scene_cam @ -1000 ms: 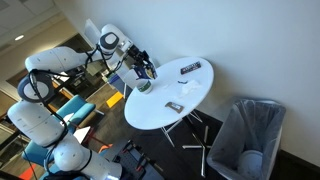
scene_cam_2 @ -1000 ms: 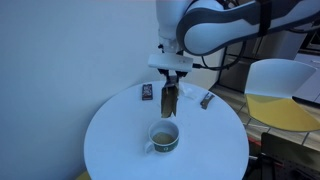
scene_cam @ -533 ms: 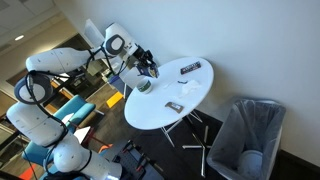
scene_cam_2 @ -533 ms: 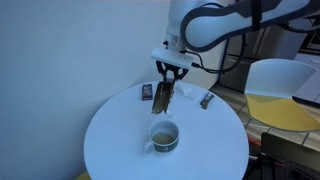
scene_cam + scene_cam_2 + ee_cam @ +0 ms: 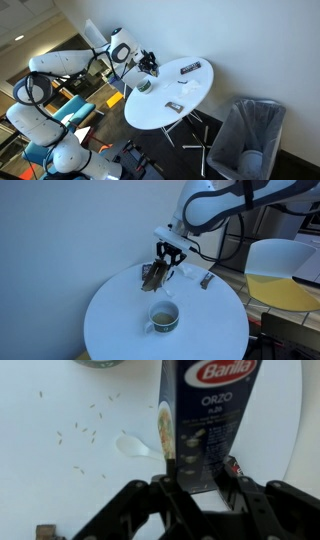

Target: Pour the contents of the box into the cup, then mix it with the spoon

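My gripper (image 5: 169,254) (image 5: 148,62) is shut on the box (image 5: 155,276), a narrow dark blue pasta carton (image 5: 205,415). The carton hangs tilted above the white round table (image 5: 110,320), behind the cup. In the wrist view the gripper (image 5: 200,478) clamps the carton's lower end from both sides. The grey-green cup (image 5: 164,317) (image 5: 143,86) stands upright nearer the table's front, apart from the carton; its rim (image 5: 100,362) shows at the top edge of the wrist view. Small grains (image 5: 75,435) lie scattered on the tabletop. The white spoon lies on the table beside the carton.
A small white object (image 5: 135,447) lies on the table beside the carton. A long flat dark packet (image 5: 192,68) and other small items (image 5: 172,106) (image 5: 207,280) also lie there. A grey bin (image 5: 245,135) stands beside the table, and a yellow chair (image 5: 285,275) behind it.
The gripper has turned the box and lowered it slightly, still behind the cup. The box has gone from nearly upright to tilted. The cup has stayed put.
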`<state>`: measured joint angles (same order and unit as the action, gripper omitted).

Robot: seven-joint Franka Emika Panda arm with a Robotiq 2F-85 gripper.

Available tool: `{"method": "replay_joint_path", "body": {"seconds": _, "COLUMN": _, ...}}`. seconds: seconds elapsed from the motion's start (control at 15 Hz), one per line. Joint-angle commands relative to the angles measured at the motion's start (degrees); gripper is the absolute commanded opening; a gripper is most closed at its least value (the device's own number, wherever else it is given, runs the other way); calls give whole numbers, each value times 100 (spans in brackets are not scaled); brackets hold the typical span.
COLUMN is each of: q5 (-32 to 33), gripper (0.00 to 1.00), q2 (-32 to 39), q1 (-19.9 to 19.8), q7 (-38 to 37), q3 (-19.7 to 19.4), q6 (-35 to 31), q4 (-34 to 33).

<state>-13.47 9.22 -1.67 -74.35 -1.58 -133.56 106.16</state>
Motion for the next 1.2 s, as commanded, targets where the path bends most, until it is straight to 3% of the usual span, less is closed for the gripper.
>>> {"method": "replay_joint_path", "body": {"seconds": 0.0, "q5": -702, "gripper": 19, "q2": -204, "q1": -40, "q7": 223, "q3": 10, "q6": -496, "q4": 426}}
{"method": "replay_joint_path", "body": {"seconds": 0.33, "q5": -1734, "gripper": 19, "q2": -105, "q1": -87, "q7": 527, "q3": 55, "q6": -1100, "q4": 644}}
{"method": "replay_joint_path", "body": {"seconds": 0.67, "q5": -2800, "gripper": 19, "q2": 109, "q1": -173, "q7": 1163, "q3": 70, "q6": -1079, "q4": 578}}
{"method": "replay_joint_path", "body": {"seconds": 0.73, "q5": -2427, "gripper": 44, "q2": 109, "q1": -68, "q7": 901, "q3": -25, "q6": -1015, "q4": 555}}
{"method": "replay_joint_path", "body": {"seconds": 0.87, "q5": -2604, "gripper": 44, "q2": 161, "q1": -88, "q7": 1026, "q3": -31, "q6": -1019, "q4": 558}}
{"method": "replay_joint_path", "body": {"seconds": 0.93, "q5": -2610, "gripper": 19, "q2": 172, "q1": -92, "q7": 1027, "q3": -32, "q6": -1019, "q4": 558}}
{"method": "replay_joint_path", "body": {"seconds": 1.13, "q5": -3018, "gripper": 19, "q2": 446, "q1": -211, "q7": 875, "q3": 2, "q6": -565, "q4": 190}}
